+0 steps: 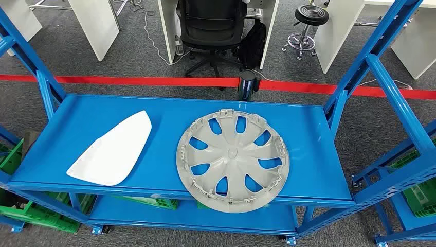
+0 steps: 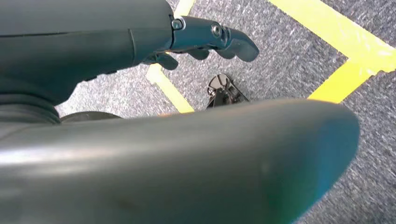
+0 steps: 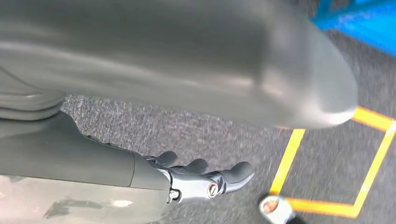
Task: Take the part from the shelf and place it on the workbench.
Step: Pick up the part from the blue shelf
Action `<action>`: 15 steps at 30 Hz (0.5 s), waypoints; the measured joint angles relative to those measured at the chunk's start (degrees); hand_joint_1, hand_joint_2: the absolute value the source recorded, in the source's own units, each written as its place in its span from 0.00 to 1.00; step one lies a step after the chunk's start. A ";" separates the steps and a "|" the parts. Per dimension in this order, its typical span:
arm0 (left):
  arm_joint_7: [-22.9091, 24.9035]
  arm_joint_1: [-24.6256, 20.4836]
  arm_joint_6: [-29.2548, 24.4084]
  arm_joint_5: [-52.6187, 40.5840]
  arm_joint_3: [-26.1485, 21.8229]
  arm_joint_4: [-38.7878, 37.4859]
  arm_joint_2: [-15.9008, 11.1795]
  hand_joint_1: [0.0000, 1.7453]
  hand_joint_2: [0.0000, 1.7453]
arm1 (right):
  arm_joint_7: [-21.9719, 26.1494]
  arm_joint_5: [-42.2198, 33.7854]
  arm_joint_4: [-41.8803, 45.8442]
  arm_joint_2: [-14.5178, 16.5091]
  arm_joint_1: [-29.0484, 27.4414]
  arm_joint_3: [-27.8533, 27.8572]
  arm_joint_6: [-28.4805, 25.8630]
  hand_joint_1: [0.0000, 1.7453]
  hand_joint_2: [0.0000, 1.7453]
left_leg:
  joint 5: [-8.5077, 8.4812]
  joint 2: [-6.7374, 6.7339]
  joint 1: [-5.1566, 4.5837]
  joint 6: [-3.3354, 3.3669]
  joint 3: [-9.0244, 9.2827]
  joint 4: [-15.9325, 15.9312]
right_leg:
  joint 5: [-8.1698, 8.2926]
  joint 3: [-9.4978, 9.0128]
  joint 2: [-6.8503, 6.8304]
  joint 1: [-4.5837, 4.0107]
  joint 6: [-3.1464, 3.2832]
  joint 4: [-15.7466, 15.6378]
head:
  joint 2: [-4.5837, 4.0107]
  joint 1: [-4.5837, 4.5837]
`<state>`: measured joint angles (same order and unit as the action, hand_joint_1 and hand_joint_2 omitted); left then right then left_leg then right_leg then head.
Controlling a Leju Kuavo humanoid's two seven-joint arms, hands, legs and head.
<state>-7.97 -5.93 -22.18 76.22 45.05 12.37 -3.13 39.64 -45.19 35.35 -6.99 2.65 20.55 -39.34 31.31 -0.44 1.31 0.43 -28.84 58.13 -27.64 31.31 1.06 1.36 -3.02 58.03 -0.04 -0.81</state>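
Your left hand (image 2: 205,42) hangs over the carpet with fingers loosely apart, holding nothing; your right hand (image 3: 201,179) is the same, spread and empty beside the yellow floor tape (image 3: 327,168). So the reach hasn't begun. The grey wheel cover (image 1: 232,159) lies flat on the blue shelf (image 1: 169,110), its front rim overhanging the edge, a white panel (image 1: 114,149) lying apart beside it. Bring both hands up and take that overhanging rim from opposite sides, lifting level.

green crates (image 1: 31,213) under shelf (cut off), stool (image 1: 308,20) in full view
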 joint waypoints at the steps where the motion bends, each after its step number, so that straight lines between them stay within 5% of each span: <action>1: 0.00 0.00 0.00 0.02 0.00 0.00 0.01 0.00 0.00 | 0.07 0.19 0.13 -0.06 -0.16 0.44 0.00 0.00 0.00 | 0.00 0.00 0.00 0.00 0.00 0.00 | 0.00 0.00 0.00 0.00 0.00 0.00 | 0.00 0.00; 6: -0.02 0.00 0.00 0.19 0.00 0.00 0.02 0.00 0.00 | -0.11 7.47 3.37 0.07 -1.48 5.35 0.00 0.00 0.00 | 0.00 -0.01 0.00 0.00 -0.03 0.00 | 0.00 -0.01 0.00 0.00 0.00 0.00 | 0.00 -0.02; 15: -0.26 0.00 0.10 0.56 0.00 -0.01 0.05 0.00 0.00 | -10.89 41.31 24.14 5.04 -2.03 12.61 0.00 0.00 0.00 | -0.04 0.00 -0.01 -0.01 -0.01 0.00 | 0.01 -0.05 -0.01 0.01 0.00 0.03 | 0.00 -0.13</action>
<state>-8.23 -5.92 -22.09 76.77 45.05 12.37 -3.07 28.74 -3.88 59.49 -1.96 0.62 33.16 -39.34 31.27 -0.44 1.30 0.42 -28.85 58.13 -27.63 31.26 1.06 1.37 -3.02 58.06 -0.04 -0.93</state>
